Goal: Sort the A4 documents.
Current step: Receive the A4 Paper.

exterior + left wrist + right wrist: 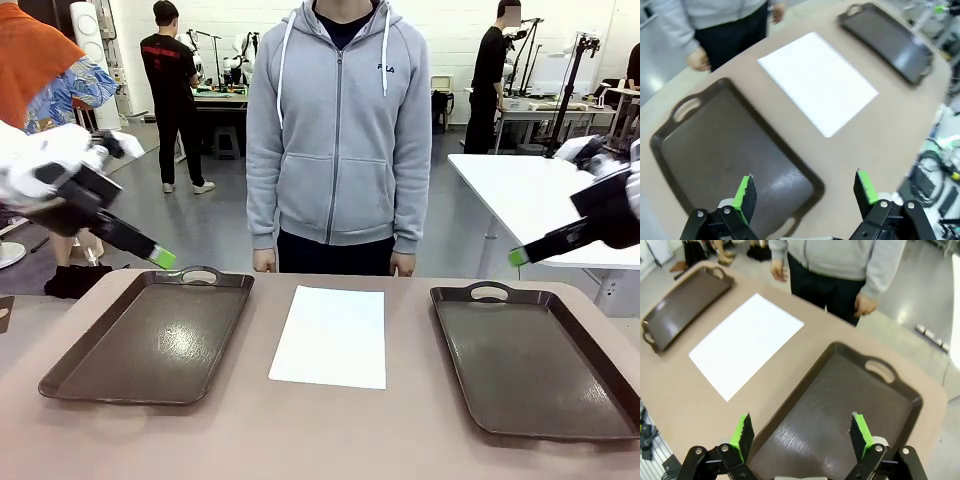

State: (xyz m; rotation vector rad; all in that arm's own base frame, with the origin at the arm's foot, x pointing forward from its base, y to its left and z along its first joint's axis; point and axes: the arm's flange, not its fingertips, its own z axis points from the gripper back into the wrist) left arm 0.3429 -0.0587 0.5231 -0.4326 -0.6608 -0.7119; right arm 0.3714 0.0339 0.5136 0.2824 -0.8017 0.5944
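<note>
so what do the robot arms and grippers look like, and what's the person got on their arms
Both arms are white with rounded casings: left arm, right arm. The left gripper and right gripper are black, each with two slim fingers tipped with bright green pads. The person wears a long-sleeved grey zip hoodie with white drawstrings.

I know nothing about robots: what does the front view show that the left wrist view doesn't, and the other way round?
Front view adds: other people at work tables in the room behind, and a white table off to one side. Left wrist view adds: a tangle of dark cables beyond the tan table's edge. Both share: plain white rectangular A4 paper lying flat on that table between two dark brown handled plastic trays, with the person's hands at the far edge.
</note>
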